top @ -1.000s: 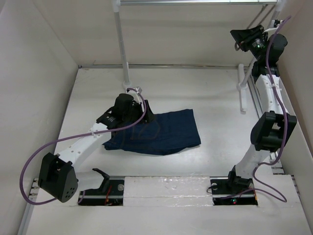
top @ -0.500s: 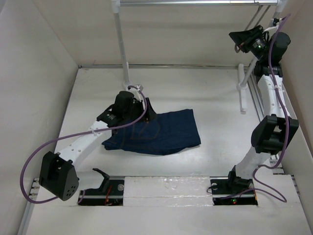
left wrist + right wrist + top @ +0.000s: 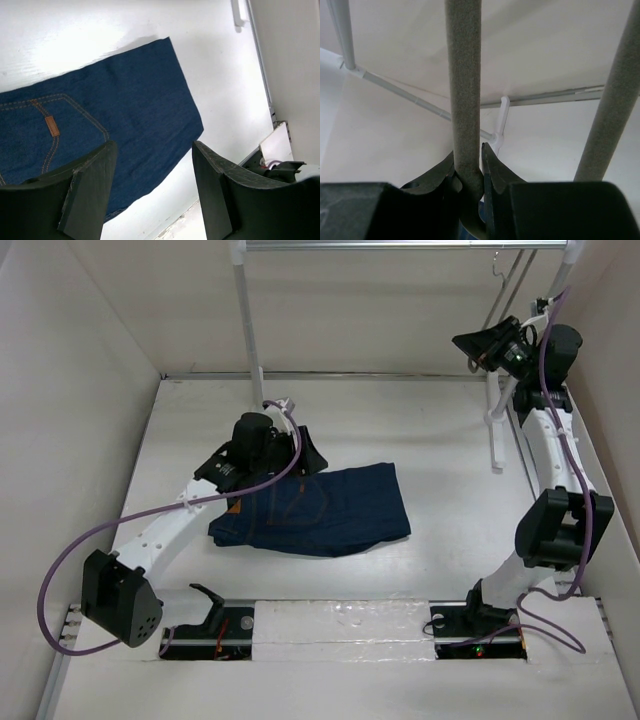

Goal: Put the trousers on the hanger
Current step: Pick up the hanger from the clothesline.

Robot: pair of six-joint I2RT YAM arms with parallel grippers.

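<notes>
The trousers (image 3: pixel 325 508) lie folded flat on the white table, dark navy denim with a small orange-tan patch (image 3: pixel 50 125) near the waistband end. My left gripper (image 3: pixel 308 458) hovers open and empty over the trousers' far left part; in the left wrist view (image 3: pixel 152 149) the denim (image 3: pixel 110 110) shows between the spread fingers. My right gripper (image 3: pixel 470 343) is raised at the far right, shut on the hanger (image 3: pixel 507 288), whose hook sits near the top rail. In the right wrist view (image 3: pixel 468 161) the jaws pinch one grey hanger bar (image 3: pixel 463 90); a second bar (image 3: pixel 615 95) slants at the right.
A white rack pole (image 3: pixel 246 325) stands behind the left arm, and a horizontal metal rail (image 3: pixel 400 245) runs along the top. The rack's right pole and foot (image 3: pixel 494 425) stand by the right arm. Walls close in the table at left, back and right.
My right gripper has moved left and slightly down with the hanger in it. My left gripper has drawn back and up from the trousers, uncovering the tan patch.
</notes>
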